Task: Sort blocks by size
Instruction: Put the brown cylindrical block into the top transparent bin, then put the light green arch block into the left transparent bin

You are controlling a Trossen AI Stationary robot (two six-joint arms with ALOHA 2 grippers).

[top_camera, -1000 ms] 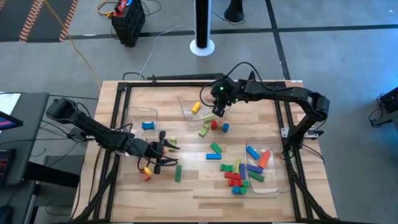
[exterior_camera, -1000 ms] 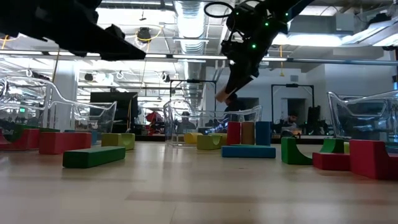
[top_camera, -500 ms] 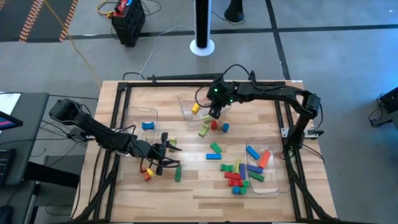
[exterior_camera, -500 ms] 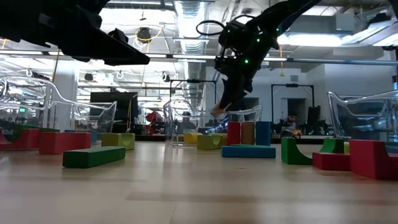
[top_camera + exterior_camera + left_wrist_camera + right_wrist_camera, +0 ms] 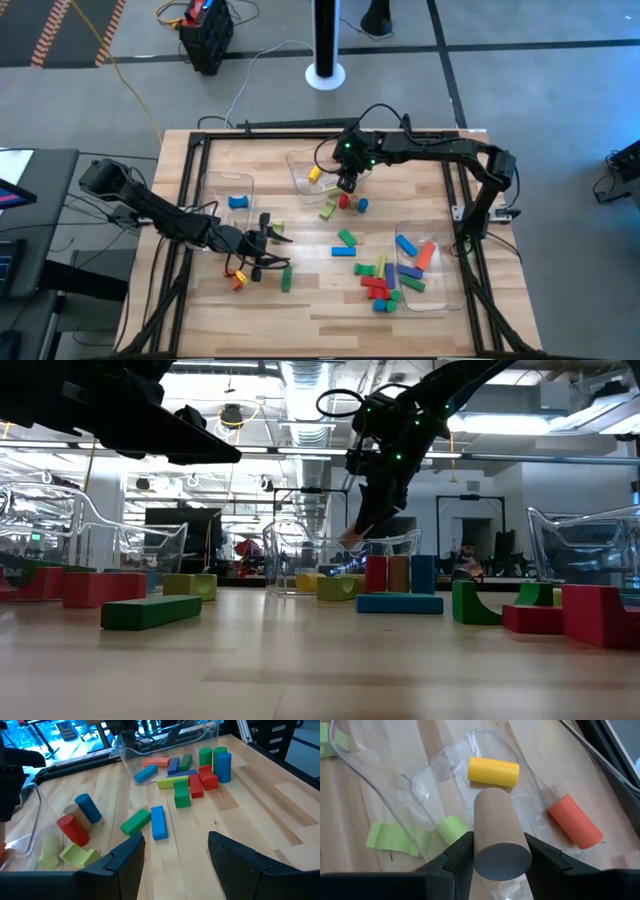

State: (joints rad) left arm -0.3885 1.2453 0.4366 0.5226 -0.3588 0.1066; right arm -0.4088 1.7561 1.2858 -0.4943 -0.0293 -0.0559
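My right gripper (image 5: 346, 183) hangs over the clear bin (image 5: 303, 170) at the far middle of the table, shut on a tan cylinder (image 5: 496, 822). In that bin lie a yellow cylinder (image 5: 493, 771) and an orange cylinder (image 5: 574, 821). A light-green block lies on the wood just outside its wall. My left gripper (image 5: 175, 855) stands open and holds nothing near the table's left side (image 5: 262, 245), with a green bar (image 5: 135, 821) and a blue bar (image 5: 158, 822) beyond it. More loose blocks lie in the table's middle. My right gripper pinches the tan cylinder by its curved side (image 5: 482, 840), one finger on either side. The fingers slant down from above and lie along the cylinder, whose far end juts past the fingertips. It is lifted clear, tilted downward over the bin (image 5: 350, 540).
A clear bin at the left (image 5: 228, 195) holds a blue block. Another at the right (image 5: 425, 265) holds several blocks, and more are piled beside it (image 5: 378, 280). A red cylinder (image 5: 344, 201) and a blue one (image 5: 362, 206) stand just near of my right gripper. Black frame rails border the table.
My right gripper has sunk toward the far-middle bin and shifted slightly toward the table's left, carrying the tan cylinder down to the height of the bin's rim. Over the last half second it has kept still.
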